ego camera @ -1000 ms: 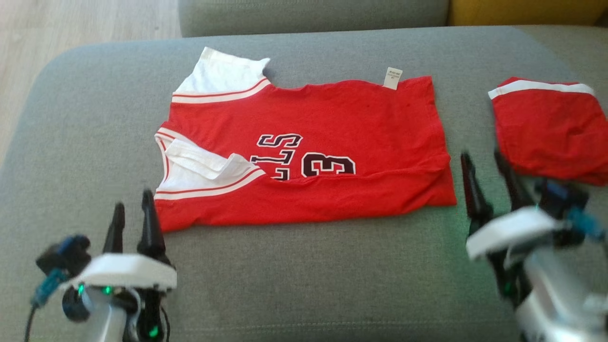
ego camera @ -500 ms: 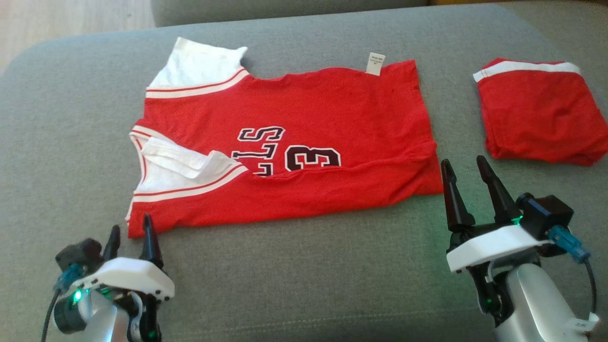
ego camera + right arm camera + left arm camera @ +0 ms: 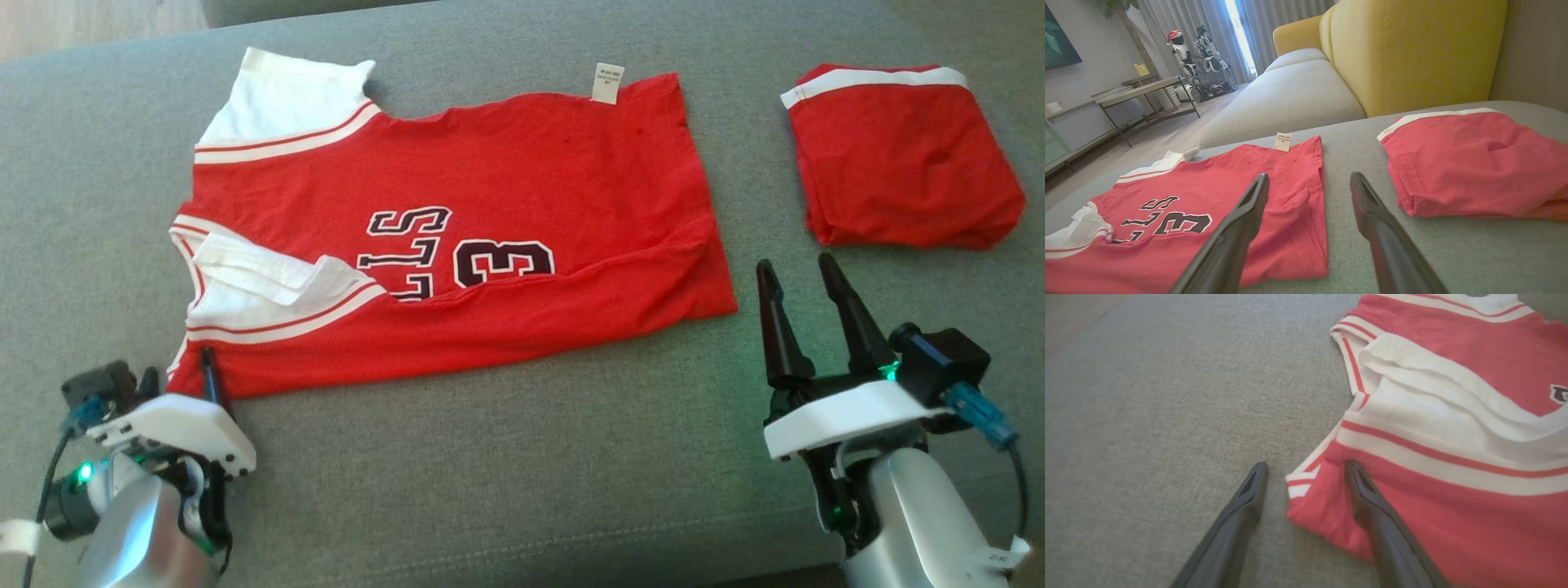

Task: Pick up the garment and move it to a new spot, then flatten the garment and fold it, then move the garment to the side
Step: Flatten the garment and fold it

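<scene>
1. the left gripper (image 3: 1306,469), jaws spread, has dropped onto the near shoulder corner of the jersey (image 3: 490,188), one finger on red cloth and one on the sofa (image 3: 506,457).
2. the right gripper (image 3: 796,265), also spread, hovers just off the hem corner.
3. the jersey lies flat mid-cushion with its near edge folded over; a corner pinch looks next.

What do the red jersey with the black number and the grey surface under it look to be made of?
Red-and-white jersey: thin, soft knit cloth with a matte finish, maybe cotton or polyester; it creases and lies limp along its folded lower edge. Grey seat cushion: coarse woven upholstery, matte, with a visible weave and a stitched seam near the front.
</scene>
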